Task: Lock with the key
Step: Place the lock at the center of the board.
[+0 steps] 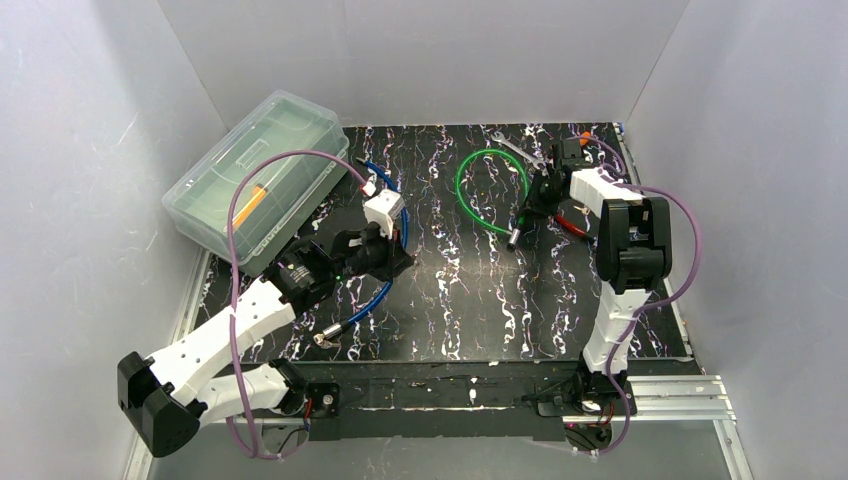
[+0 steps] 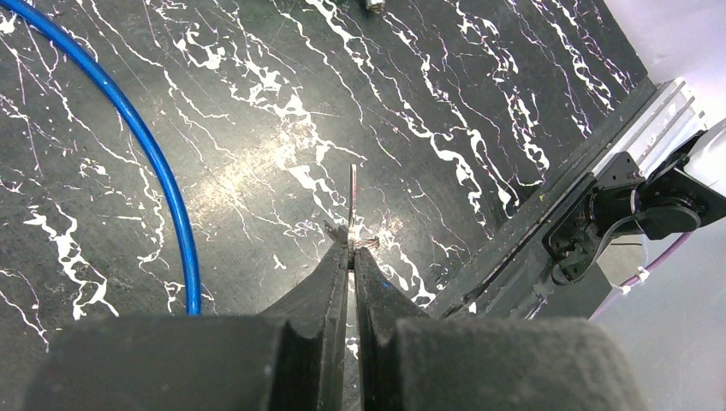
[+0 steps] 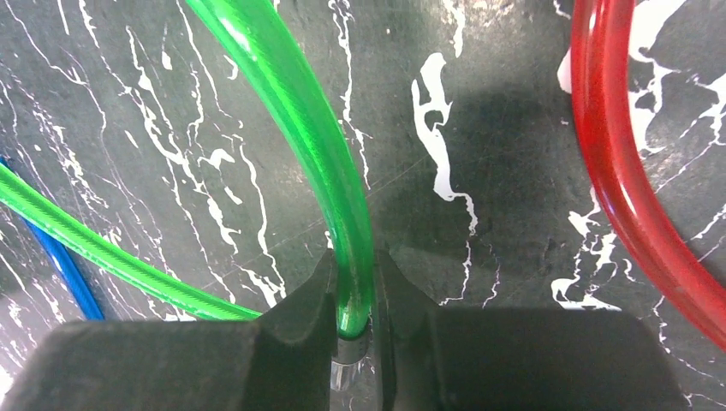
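Observation:
My left gripper (image 2: 352,248) is shut on a small silver key (image 2: 353,201); its blade sticks out past the fingertips, edge-on, above the black marbled table (image 2: 479,103). In the top view the left gripper (image 1: 392,258) sits left of centre, over the blue cable lock (image 1: 385,292). My right gripper (image 3: 353,274) is shut on the green cable lock (image 3: 317,128), just above its metal end piece (image 3: 347,355). In the top view the right gripper (image 1: 535,205) is at the back right, by the green loop (image 1: 490,185), whose metal end (image 1: 515,238) points toward the front.
A clear plastic box (image 1: 258,180) stands at the back left. A wrench (image 1: 517,150) lies behind the green loop. A red cable (image 3: 616,171) curves right of my right gripper. The blue cable (image 2: 163,171) runs left of the key. The table's front rail (image 2: 599,163) is near.

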Robot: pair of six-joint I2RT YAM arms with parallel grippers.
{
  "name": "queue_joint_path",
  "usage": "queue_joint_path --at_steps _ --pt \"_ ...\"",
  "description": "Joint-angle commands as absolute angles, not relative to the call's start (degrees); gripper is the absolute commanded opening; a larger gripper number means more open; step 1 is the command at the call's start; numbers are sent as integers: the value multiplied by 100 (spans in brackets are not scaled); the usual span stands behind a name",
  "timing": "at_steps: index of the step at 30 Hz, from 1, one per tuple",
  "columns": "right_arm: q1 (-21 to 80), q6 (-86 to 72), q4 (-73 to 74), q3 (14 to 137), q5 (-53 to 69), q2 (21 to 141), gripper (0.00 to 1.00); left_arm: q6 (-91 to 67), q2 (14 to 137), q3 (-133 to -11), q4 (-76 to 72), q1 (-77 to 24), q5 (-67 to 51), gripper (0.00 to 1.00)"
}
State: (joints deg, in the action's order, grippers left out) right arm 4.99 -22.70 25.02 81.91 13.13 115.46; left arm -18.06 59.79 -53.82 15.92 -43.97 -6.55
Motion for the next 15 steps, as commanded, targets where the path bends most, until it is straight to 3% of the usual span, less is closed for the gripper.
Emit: queue_joint_path --at_steps 1,3,6,10,15 --pt "501 -2372 2564 8512 1347 11407 24 -1761 5987 -5549 1600 -4337 -668 0" --pt "501 -2369 2578 8440 1385 11304 39 -1720 6064 -5616 1583 -4316 -683 0" --pt "501 -2337 2666 8379 1433 11172 51 -1644 6218 -5783 1575 -4290 -718 0" --pt "488 -2250 2811 8457 1542 10930 60 -1468 6474 -6106 1526 -4257 -788 0" --pt "449 -2029 2906 8691 1933 10316 78 -1070 7147 -6969 1482 -4194 -908 0"
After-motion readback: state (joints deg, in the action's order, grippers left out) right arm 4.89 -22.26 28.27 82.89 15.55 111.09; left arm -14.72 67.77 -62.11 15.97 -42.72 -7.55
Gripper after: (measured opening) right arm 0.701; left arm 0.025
